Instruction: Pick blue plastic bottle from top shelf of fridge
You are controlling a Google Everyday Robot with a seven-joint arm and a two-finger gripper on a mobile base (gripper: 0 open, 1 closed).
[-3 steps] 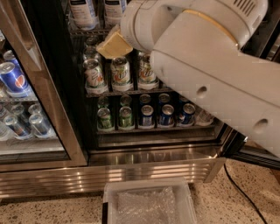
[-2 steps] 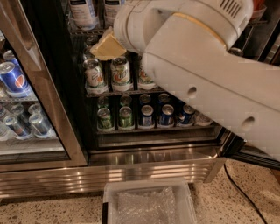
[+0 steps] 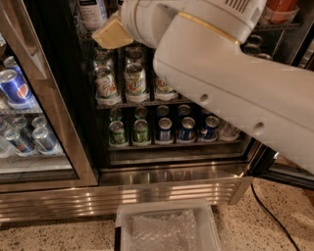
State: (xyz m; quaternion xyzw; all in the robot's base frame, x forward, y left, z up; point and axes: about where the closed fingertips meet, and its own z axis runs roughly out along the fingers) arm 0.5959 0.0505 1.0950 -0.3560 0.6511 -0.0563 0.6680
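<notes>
The white arm (image 3: 221,83) reaches into the fridge (image 3: 171,188). Its gripper (image 3: 113,33) hangs just at five o'clock of the blue plastic bottle (image 3: 93,11), up at eleven. Whether it grips anything, I cannot tell.

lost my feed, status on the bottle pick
Gripper at fridge top, just right of blue plastic bottle. Bottle upright. Arm blocks view beyond.

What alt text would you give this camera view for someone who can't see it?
A big white robot arm reaches into an open drinks fridge, its tan tool up at the top close to a blue plastic bottle. Rows of soda cans fill the racks below, and a white bin sits on the floor in front.
</notes>
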